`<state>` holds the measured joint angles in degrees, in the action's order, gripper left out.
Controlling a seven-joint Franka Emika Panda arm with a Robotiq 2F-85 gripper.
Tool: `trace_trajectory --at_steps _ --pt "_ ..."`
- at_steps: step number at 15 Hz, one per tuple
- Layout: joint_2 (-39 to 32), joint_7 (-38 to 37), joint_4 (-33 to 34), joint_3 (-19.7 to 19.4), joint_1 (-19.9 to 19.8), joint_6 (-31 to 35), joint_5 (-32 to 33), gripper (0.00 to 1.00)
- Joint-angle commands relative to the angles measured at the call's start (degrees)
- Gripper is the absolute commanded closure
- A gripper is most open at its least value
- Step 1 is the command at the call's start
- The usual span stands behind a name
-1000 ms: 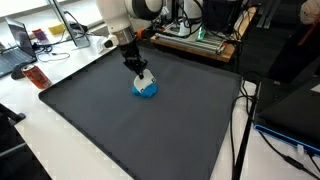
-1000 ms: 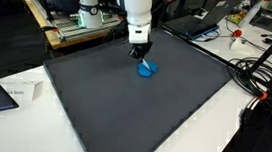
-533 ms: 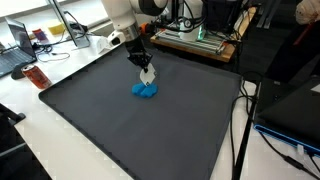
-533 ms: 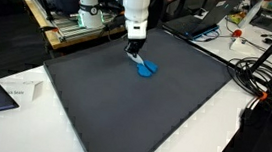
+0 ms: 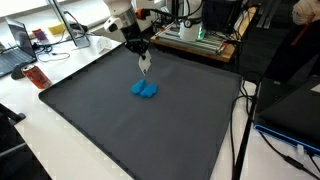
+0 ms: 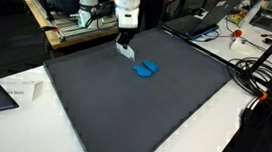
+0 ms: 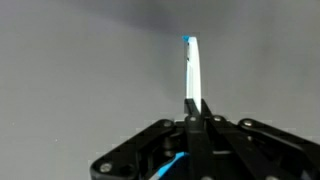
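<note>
One white scraper [image 7: 192, 70] stays pinched tight in the pincer [image 7: 196, 106], which has lifted up, leaving the two blue blobs [image 5: 145, 90] below it, alone.

High exterior views share the mat [image 5: 130, 130]; wrist close-up.

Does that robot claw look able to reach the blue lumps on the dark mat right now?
Probably yes: the gripper hovers close to the blue lumps, nothing standing between them. But it is shut on a white scraper.
</note>
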<state>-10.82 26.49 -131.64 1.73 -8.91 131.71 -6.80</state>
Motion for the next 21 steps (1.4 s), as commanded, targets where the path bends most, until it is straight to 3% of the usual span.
trace_trajectory --at_steps 1,8,15,21 --pt "5.64 -0.34 0.34 -1.57 0.48 -3.83 -1.26 0.99" --pt "5.21 -16.4 8.22 -2.79 3.27 -7.84 1.27 0.99" --pt "1.29 -41.68 14.33 -2.68 6.89 -7.59 2.79 0.99" --pt "0.49 -40.72 14.91 -2.27 8.16 -7.08 0.88 0.96"
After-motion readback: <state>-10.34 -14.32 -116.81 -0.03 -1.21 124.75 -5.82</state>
